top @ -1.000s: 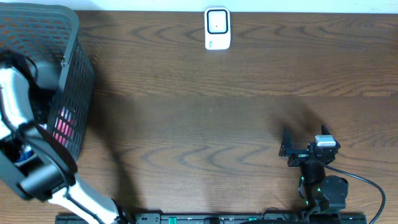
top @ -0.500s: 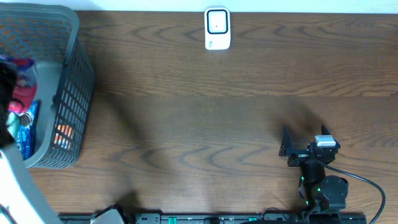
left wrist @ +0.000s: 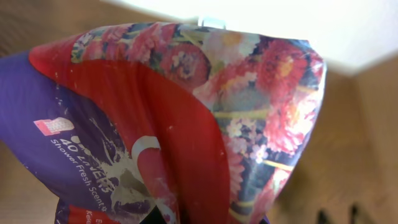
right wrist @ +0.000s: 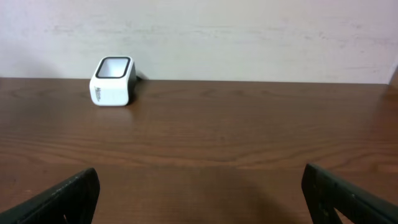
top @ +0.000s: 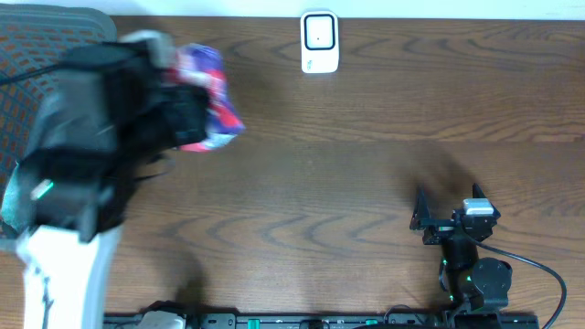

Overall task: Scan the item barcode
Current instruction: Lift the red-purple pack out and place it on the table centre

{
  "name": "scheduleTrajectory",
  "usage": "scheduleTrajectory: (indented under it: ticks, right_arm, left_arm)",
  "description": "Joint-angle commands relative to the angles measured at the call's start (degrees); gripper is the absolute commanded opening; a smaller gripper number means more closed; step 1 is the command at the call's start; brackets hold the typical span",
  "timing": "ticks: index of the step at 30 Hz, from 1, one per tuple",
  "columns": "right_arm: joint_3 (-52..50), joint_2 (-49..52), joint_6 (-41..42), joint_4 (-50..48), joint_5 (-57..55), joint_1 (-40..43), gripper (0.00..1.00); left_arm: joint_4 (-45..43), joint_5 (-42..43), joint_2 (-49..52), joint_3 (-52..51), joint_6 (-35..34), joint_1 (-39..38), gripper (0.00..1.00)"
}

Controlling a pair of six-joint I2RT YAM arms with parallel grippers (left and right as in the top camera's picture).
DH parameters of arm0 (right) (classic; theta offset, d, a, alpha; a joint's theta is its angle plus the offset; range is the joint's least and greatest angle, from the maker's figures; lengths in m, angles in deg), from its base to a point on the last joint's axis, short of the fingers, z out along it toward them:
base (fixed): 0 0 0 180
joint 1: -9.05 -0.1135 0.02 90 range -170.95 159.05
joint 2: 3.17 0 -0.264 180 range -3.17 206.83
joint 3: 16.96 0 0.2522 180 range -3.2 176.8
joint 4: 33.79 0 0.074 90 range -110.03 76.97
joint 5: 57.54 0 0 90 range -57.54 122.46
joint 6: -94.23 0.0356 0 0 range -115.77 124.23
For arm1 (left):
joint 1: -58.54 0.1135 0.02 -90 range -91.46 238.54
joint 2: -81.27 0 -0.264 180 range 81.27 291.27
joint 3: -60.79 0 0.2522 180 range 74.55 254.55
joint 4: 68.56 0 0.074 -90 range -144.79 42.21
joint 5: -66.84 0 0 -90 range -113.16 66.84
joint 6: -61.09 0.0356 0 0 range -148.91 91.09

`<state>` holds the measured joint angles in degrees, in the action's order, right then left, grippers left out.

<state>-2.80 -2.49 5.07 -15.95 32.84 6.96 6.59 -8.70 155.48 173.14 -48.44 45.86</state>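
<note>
The item, a soft packet (top: 208,91) printed with red flowers and purple panels, hangs above the table's left part, near the overhead camera. My left gripper (top: 186,117) is shut on it. In the left wrist view the packet (left wrist: 186,118) fills the frame and hides the fingers; no barcode shows. The white scanner (top: 319,41) stands at the table's far edge, also seen as the scanner (right wrist: 113,81) in the right wrist view. My right gripper (top: 446,212) rests low at the near right, open and empty, its fingertips (right wrist: 62,199) at the frame's bottom corners.
A dark mesh basket (top: 37,37) sits at the far left, mostly hidden behind my raised left arm. Brown wooden table (top: 347,155) lies between the packet, the scanner and the right arm. A pale wall runs behind the scanner.
My left arm has come up out of the basket with the packet and swung right, close under the overhead camera. The right arm has not moved.
</note>
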Motion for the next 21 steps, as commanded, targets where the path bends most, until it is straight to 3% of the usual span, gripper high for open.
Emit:
scheduleTrajectory:
  ticks: [1, 4, 10, 14, 15, 17, 21]
  right_arm:
    - [-0.1, -0.3, 0.6, 0.2, 0.0, 0.5, 0.99]
    - [-0.1, -0.3, 0.6, 0.2, 0.0, 0.5, 0.99]
    - [-0.1, -0.3, 0.6, 0.2, 0.0, 0.5, 0.99]
    - [-0.1, -0.3, 0.6, 0.2, 0.0, 0.5, 0.99]
    - [-0.1, -0.3, 0.6, 0.2, 0.0, 0.5, 0.99]
    - [-0.1, -0.3, 0.6, 0.2, 0.0, 0.5, 0.99]
    - [-0.1, -0.3, 0.6, 0.2, 0.0, 0.5, 0.99]
  left_arm:
    - [-0.2, -6.5, 6.6, -2.3, 2.7, -6.4, 0.07]
    - [-0.3, -6.9, 15.2, -2.6, 5.9, -11.7, 0.08]
    - [-1.1, -9.0, 29.1, -2.6, 5.9, -15.4, 0.09]
    - [-1.2, -8.9, 36.3, -2.6, 5.3, -15.7, 0.72]
    - [-1.2, -8.9, 37.4, -2.6, 5.3, -15.6, 0.80]
    - [-1.0, -8.9, 37.9, -2.4, 5.3, -15.3, 0.90]
    - [3.2, -9.0, 35.8, 2.3, 5.3, -13.5, 0.92]
